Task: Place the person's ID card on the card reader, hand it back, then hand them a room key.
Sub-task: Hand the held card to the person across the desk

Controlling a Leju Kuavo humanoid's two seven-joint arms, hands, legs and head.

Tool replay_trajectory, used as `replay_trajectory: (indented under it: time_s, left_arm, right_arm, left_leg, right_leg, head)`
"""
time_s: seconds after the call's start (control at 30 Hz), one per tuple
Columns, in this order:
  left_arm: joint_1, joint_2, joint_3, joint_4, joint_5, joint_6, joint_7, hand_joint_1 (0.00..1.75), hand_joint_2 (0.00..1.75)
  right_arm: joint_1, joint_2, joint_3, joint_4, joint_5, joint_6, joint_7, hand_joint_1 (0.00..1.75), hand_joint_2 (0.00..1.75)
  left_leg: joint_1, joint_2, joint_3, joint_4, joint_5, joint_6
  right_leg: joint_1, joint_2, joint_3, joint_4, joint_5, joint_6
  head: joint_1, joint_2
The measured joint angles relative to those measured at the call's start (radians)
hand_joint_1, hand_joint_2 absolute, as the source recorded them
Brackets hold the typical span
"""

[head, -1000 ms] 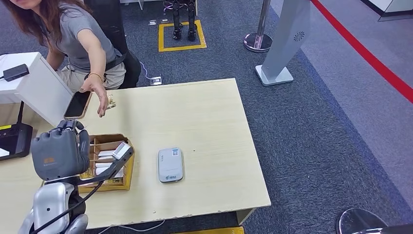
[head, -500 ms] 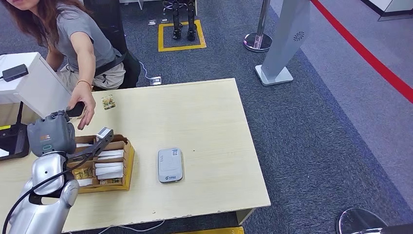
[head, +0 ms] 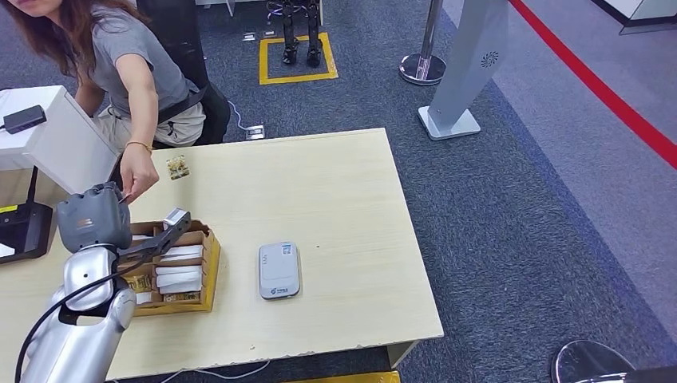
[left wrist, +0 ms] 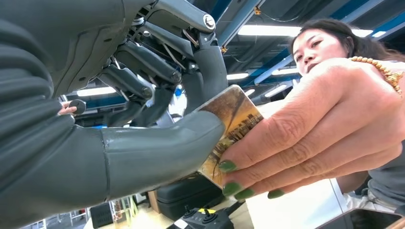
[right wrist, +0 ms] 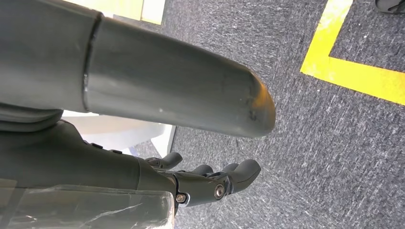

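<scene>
Left hand [head: 94,219] opening, thumb still against card [left wrist: 229,129], person's hand [left wrist: 325,129] gripping its far edge beyond the thumb. Risk, as a judgement: late release, tugged or bent card; early release, card dropped toward tray [head: 209,271] just beside that hand. Right hand [right wrist: 210,183] hanging over carpet, fingers loosely curled, nothing held. Counted: one card at the thumb, one reader [head: 279,270] beyond the tray, one tray, one small item [head: 177,167] near the person's hand; white cards in tray too stacked to count.
</scene>
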Motion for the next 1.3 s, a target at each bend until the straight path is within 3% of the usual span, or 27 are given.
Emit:
replay_trajectory:
  time_s: [0.43,0.53,0.6,0.73,0.83,1.0,1.13,1.3]
  left_arm:
    - [0.038,-0.006,0.0,-0.053,0.0,0.08,-0.002,0.0,1.75]
    - [0.078,-0.016,0.005,-0.128,0.005,0.12,-0.043,0.0,1.75]
    - [0.108,-0.04,0.02,-0.185,0.049,0.135,-0.12,0.0,1.75]
    - [0.168,-0.122,0.083,-0.287,0.242,0.127,-0.331,0.0,1.75]
    - [0.212,-0.172,0.133,-0.347,0.499,0.086,-0.481,0.0,1.75]
    - [0.312,-0.196,0.201,-0.416,1.015,-0.074,-0.68,0.0,1.75]
    - [0.409,-0.189,0.251,-0.451,1.296,-0.201,-0.779,0.0,1.75]
    - [0.504,-0.174,0.273,-0.473,1.436,-0.283,-0.812,0.0,1.75]
  right_arm:
    - [0.005,0.0,0.0,0.0,-0.009,0.0,-0.003,0.0,0.0]
    - [0.008,0.0,-0.001,0.0,-0.015,-0.001,-0.002,0.0,0.0]
    - [0.011,0.0,-0.002,0.0,-0.022,-0.001,0.003,0.0,0.0]
    - [0.015,0.0,-0.007,0.0,-0.034,-0.001,0.01,0.0,0.0]
    - [0.018,0.0,-0.016,0.0,-0.041,-0.001,0.01,0.0,0.0]
    - [0.022,-0.006,-0.029,0.0,-0.041,-0.001,0.004,0.0,0.0]
    - [0.027,-0.012,-0.03,0.0,-0.036,-0.001,-0.001,0.0,0.0]
    - [0.028,-0.016,-0.032,0.0,-0.031,-0.001,-0.002,0.0,0.0]
  left_leg:
    - [0.0,0.0,0.0,0.0,0.0,0.0]
    - [0.0,0.0,0.0,0.0,0.0,0.0]
    - [0.0,0.0,0.0,0.0,0.0,0.0]
    - [-0.001,0.0,-0.001,0.0,-0.001,0.001]
    - [-0.001,0.0,-0.001,0.0,-0.001,0.001]
    - [0.0,0.0,-0.001,0.0,-0.001,0.001]
    - [0.0,0.0,-0.001,-0.001,-0.002,0.0]
    - [0.0,0.0,-0.001,-0.001,-0.002,0.001]
  right_leg:
    - [0.0,0.0,0.0,0.0,0.0,0.0]
    - [0.0,0.0,0.0,0.0,0.0,0.0]
    - [0.0,0.0,0.0,0.0,-0.001,0.001]
    - [0.0,0.0,0.0,0.0,-0.001,0.001]
    - [0.0,0.0,0.0,-0.001,-0.001,0.001]
    - [0.0,0.0,0.0,0.0,-0.001,0.0]
    - [0.0,0.0,0.0,0.0,-0.002,0.0]
    - [0.0,0.0,0.0,0.0,-0.003,0.001]
  head:
    - [0.0,0.0]
    - [0.0,0.0]
    - [0.0,0.0]
    - [0.001,0.0]
    - [0.001,0.0]
    - [0.001,0.0]
    - [0.0,0.0]
    - [0.0,0.0]
